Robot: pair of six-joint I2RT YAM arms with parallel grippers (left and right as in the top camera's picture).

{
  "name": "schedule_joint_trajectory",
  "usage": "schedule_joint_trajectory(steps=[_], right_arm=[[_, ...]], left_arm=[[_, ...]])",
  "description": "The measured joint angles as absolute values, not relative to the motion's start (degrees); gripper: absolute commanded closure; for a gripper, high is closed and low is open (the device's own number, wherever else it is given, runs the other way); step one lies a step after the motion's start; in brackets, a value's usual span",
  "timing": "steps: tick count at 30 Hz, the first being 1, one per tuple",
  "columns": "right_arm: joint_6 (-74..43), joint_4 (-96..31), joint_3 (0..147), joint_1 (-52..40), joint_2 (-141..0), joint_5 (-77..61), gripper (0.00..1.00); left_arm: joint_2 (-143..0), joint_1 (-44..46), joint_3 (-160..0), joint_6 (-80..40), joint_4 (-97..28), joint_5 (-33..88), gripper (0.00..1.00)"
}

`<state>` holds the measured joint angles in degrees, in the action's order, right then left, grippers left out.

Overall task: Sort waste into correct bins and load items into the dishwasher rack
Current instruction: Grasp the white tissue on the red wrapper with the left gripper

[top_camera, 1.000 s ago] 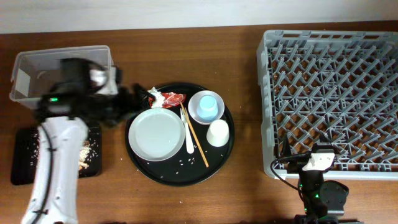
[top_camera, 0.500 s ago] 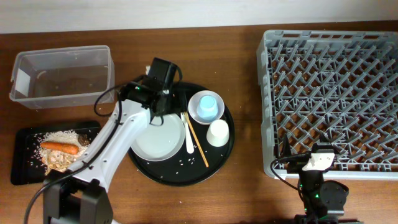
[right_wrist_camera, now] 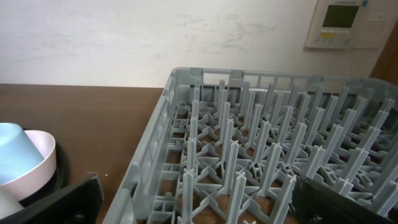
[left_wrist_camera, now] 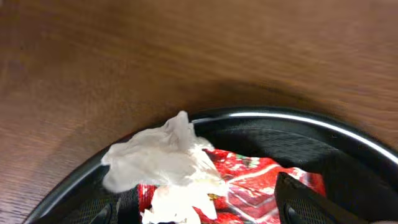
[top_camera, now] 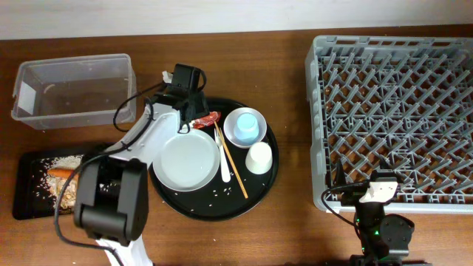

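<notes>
1. The left gripper (left_wrist_camera: 202, 208) is at the rear left rim of the round tray (left_wrist_camera: 298, 118). Its jaws are spread, one either side of the tissue (left_wrist_camera: 165, 165) and wrapper (left_wrist_camera: 261, 180). Contact cannot be confirmed.
2. The tissue overlaps the wrapper's left end, and both lie on the round tray.
3. The right gripper (right_wrist_camera: 199, 199) is released, with its jaws wide and nothing between them. It faces the near edge of the rack (top_camera: 395, 111).
4. The plate (top_camera: 186, 160), fork (top_camera: 224, 166), chopsticks (top_camera: 233, 166) and white cup (top_camera: 259, 157) are on the round tray. The blue cup (top_camera: 247, 125) sits in the bowl (top_camera: 233, 137).
5. The carrot (top_camera: 63, 173) and rice scraps (top_camera: 55, 160) lie in the black tray (top_camera: 29, 196).
6. The tub (top_camera: 74, 89) stands behind the black tray.
</notes>
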<state>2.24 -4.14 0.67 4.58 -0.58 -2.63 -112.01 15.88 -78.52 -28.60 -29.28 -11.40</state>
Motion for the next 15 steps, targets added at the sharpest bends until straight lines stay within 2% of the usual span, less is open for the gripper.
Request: schedule_joint_trajectory(steps=[3, 5, 7, 9, 12, 15], right_arm=[[2.20, -4.14, 0.67, 4.58, -0.58, -2.63, 0.01], [2.24, -4.14, 0.67, 4.58, -0.58, -2.63, 0.01], [2.22, -4.14, 0.67, 4.58, -0.58, -2.63, 0.01], [2.22, -4.14, 0.67, 4.58, -0.58, -2.63, 0.01], [2.22, -4.14, 0.67, 4.58, -0.58, -2.63, 0.01], [2.24, -4.14, 0.67, 4.58, -0.58, -2.63, 0.01]], left_arm=[[-114.78, 15.88, -78.52, -30.11, -28.77, -11.44, 0.26], [-115.31, 15.88, -78.52, -30.68, -27.73, -11.46, 0.38], [-115.31, 15.88, -78.52, -30.98, -27.40, -11.64, 0.44], [-115.31, 15.88, -78.52, -31.16, -27.35, -11.68, 0.63], [-115.39, 15.88, -78.52, -31.29, -27.35, -11.92, 0.73], [-115.42, 15.88, -78.52, -31.29, -27.35, -12.32, 0.91]])
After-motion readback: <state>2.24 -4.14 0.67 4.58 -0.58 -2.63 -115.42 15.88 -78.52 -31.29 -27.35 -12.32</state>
